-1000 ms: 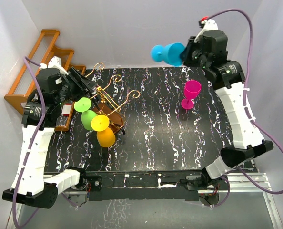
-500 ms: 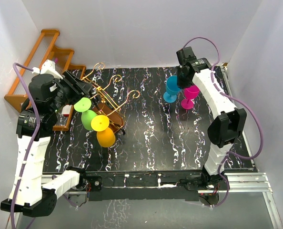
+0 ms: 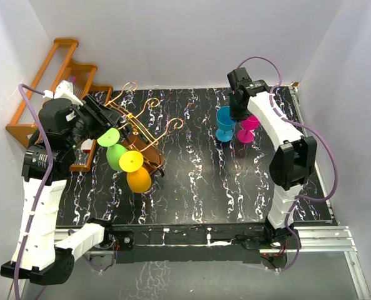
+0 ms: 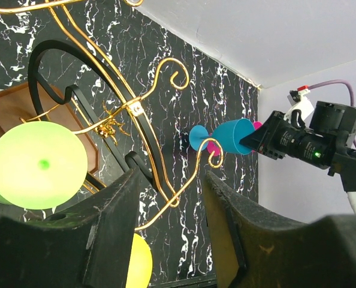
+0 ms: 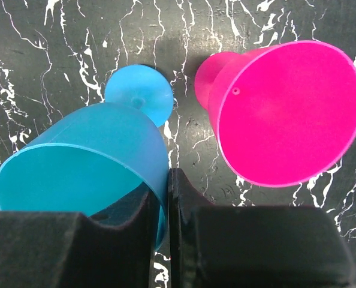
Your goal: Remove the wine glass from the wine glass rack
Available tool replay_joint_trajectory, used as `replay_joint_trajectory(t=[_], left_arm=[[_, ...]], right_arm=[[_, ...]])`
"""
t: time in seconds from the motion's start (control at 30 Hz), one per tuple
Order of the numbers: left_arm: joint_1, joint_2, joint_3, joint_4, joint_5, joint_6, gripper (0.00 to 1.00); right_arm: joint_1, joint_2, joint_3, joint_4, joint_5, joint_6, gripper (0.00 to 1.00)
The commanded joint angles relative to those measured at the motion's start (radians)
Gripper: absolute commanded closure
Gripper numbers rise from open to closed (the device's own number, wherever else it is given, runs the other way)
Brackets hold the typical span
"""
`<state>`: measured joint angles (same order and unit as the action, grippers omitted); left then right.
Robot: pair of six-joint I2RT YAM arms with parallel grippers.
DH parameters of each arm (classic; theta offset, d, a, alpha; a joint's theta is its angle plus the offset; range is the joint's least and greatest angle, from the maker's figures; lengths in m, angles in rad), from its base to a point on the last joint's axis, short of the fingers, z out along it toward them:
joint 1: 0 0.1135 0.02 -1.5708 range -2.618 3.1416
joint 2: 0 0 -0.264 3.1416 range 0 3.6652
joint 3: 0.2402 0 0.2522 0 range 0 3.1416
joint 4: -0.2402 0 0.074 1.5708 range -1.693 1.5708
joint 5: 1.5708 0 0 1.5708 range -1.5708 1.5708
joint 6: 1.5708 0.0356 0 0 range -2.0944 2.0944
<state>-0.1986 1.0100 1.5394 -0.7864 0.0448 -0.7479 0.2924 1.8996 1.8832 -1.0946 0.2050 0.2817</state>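
The wine glass rack (image 3: 143, 122) is gold wire on a brown base, at the table's left. Hanging on it are a green wine glass (image 3: 114, 147) and a yellow-footed orange one (image 3: 137, 176). My left gripper (image 3: 115, 116) hovers open by the rack's upper wires; in the left wrist view the wire (image 4: 166, 180) runs beyond its fingers (image 4: 106, 234), beside the green foot (image 4: 37, 165). My right gripper (image 3: 238, 111) is shut on the rim of a blue wine glass (image 5: 88, 150), one finger inside the bowl. The glass's foot (image 5: 139, 93) is down at the table, beside a pink wine glass (image 5: 286, 114).
An orange-brown wooden stepped shelf (image 3: 54, 78) leans in the back left corner behind my left arm. White walls close the table on three sides. The pink wine glass (image 3: 248, 128) stands close to the right of the blue wine glass (image 3: 225, 123).
My right arm has swung down from high at the back and brought the blue glass to the table beside the pink one. My left gripper has barely moved at the rack.
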Motion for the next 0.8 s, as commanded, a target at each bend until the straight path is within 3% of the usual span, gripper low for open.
replay_joint_trajectory(t=[0.0, 0.2, 0.43, 0.6, 0.7, 0.77], left_arm=[[-0.001, -0.024, -0.004, 0.000, 0.003, 0.010, 0.56], [-0.001, -0.030, -0.008, -0.003, 0.001, 0.010, 0.56], [-0.001, -0.033, -0.030, 0.002, -0.010, 0.010, 0.56], [-0.001, -0.039, -0.055, 0.018, -0.029, 0.015, 0.56], [-0.001, -0.038, -0.070, 0.032, -0.025, 0.015, 0.57], [-0.001, -0.035, -0.076, 0.038, -0.023, 0.016, 0.57]], right_arm=[[0.001, 0.013, -0.002, 0.079, -0.008, 0.003, 0.85], [0.000, 0.005, 0.033, 0.075, -0.023, 0.009, 0.71], [0.005, -0.096, 0.173, 0.016, -0.172, -0.017, 0.43], [0.063, -0.284, 0.182, 0.045, -0.456, 0.060, 0.44], [0.144, -0.410, 0.012, 0.184, -0.712, 0.229, 0.48], [0.261, -0.476, -0.114, 0.312, -0.794, 0.347, 0.50]])
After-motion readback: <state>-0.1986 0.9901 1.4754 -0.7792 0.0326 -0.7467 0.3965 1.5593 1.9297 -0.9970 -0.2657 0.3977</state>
